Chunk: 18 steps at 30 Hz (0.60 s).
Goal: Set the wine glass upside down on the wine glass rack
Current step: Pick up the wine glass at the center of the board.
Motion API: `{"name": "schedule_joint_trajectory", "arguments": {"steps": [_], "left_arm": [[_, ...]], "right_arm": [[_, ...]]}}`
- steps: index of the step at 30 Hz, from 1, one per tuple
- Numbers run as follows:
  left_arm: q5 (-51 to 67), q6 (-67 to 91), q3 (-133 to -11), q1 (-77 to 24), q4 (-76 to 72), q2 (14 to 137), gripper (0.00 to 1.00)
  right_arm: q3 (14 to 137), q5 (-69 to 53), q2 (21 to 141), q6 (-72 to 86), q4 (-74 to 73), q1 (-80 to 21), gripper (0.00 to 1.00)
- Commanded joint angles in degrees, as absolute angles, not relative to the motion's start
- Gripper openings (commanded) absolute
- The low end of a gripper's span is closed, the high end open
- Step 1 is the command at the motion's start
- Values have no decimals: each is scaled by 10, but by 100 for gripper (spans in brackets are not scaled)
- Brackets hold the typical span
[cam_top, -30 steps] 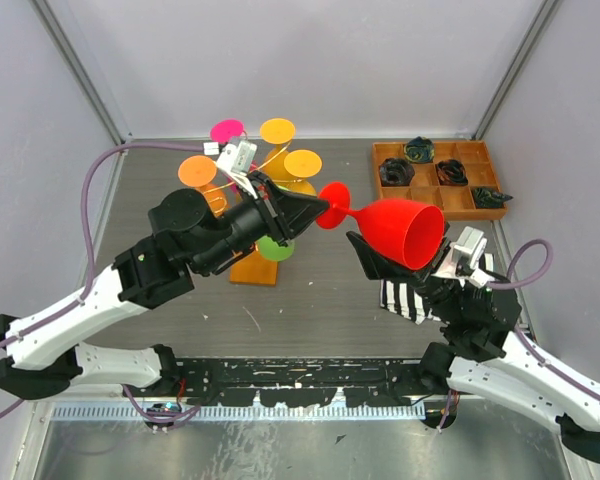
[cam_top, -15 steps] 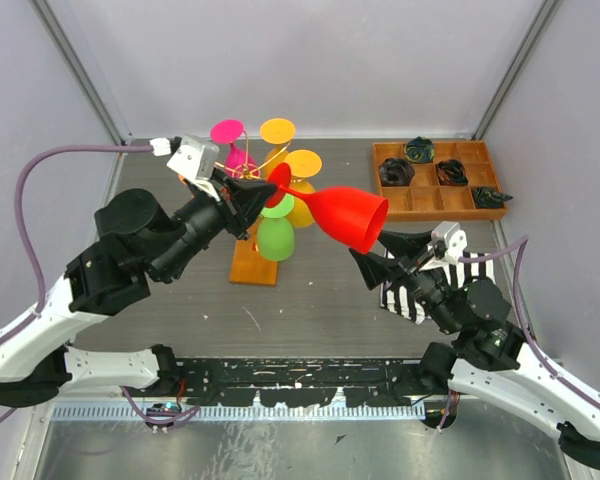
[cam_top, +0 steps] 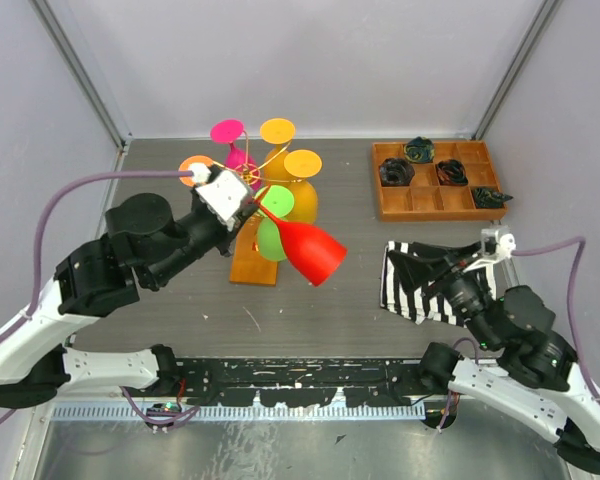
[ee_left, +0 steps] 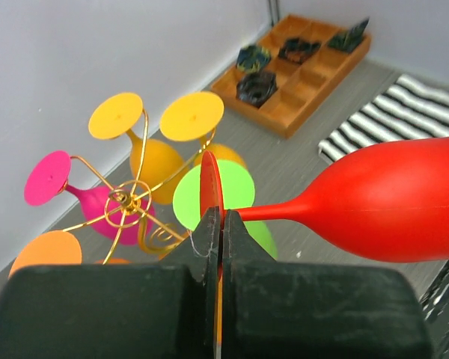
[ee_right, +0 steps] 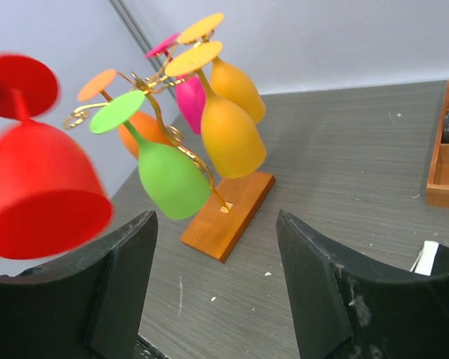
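My left gripper (cam_top: 251,206) is shut on the thin foot disc of the red wine glass (cam_top: 314,256), which tilts bowl-down to the right, just in front of the wine glass rack (cam_top: 250,262). In the left wrist view the fingers (ee_left: 209,224) pinch the foot edge-on, the red bowl (ee_left: 393,200) juts right, and the rack's gold scrolls (ee_left: 127,200) lie behind to the left. Several coloured glasses hang upside down on the rack (ee_right: 228,213). My right gripper (cam_top: 412,264) is open and holds nothing, off to the right of the glass (ee_right: 41,187).
A compartmented wooden tray (cam_top: 435,205) holding dark items sits at the back right. A black-and-white striped cloth (cam_top: 425,300) lies under my right gripper. Grey walls enclose the table on three sides.
My left arm swung the red glass leftward to the rack and tipped its bowl downward. My right gripper came away from the bowl, opened wider and drew back to the right.
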State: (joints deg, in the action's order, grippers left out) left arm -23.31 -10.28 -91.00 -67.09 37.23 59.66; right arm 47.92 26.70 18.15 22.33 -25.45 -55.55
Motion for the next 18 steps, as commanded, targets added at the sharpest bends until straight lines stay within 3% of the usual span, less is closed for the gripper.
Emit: {"name": "schedule_joint_trajectory", "arguments": {"steps": [1,11,18], "left_arm": [[-219,-182,-884,-674,395,598,0],[-183,-231,-882,-743,369,645,0],[-199,-255,-888,-771,350,666,0]], "right_arm": [[527,222,171,242,-295,-559,71],[679,7,329,207,-366,-559,72],[678,-95,383,234,-332,-559,66]]}}
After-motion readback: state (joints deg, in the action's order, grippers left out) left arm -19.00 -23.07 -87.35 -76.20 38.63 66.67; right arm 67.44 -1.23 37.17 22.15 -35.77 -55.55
